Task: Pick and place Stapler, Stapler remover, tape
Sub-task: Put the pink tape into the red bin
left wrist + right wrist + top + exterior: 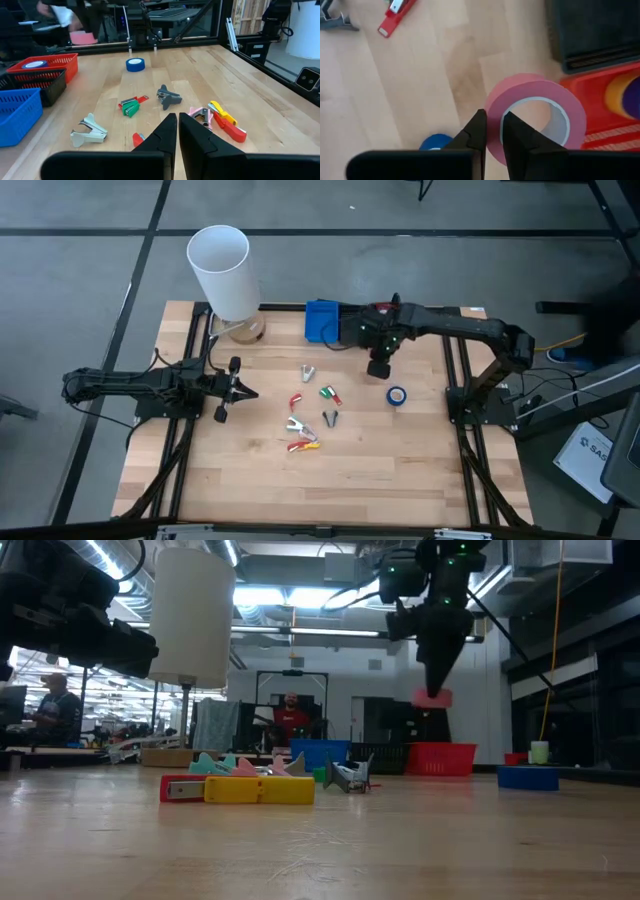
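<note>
At upper right of the high view, above the surface (400,470), right end effector (492,131) pinches the pink tape (540,116) wall; left end effector (177,131), centre left, pressed together.

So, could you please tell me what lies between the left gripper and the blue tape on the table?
In the high view, a scatter of staple removers and small staplers lies between the left gripper and the blue tape.

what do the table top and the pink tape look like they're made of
Table top: pale wood planks, matt, with visible grain and seams between boards. Pink tape: likely paper or plastic tape with a smooth, dull face, wound on a whitish core, probably cardboard; the right pincer grips its wall.
</note>
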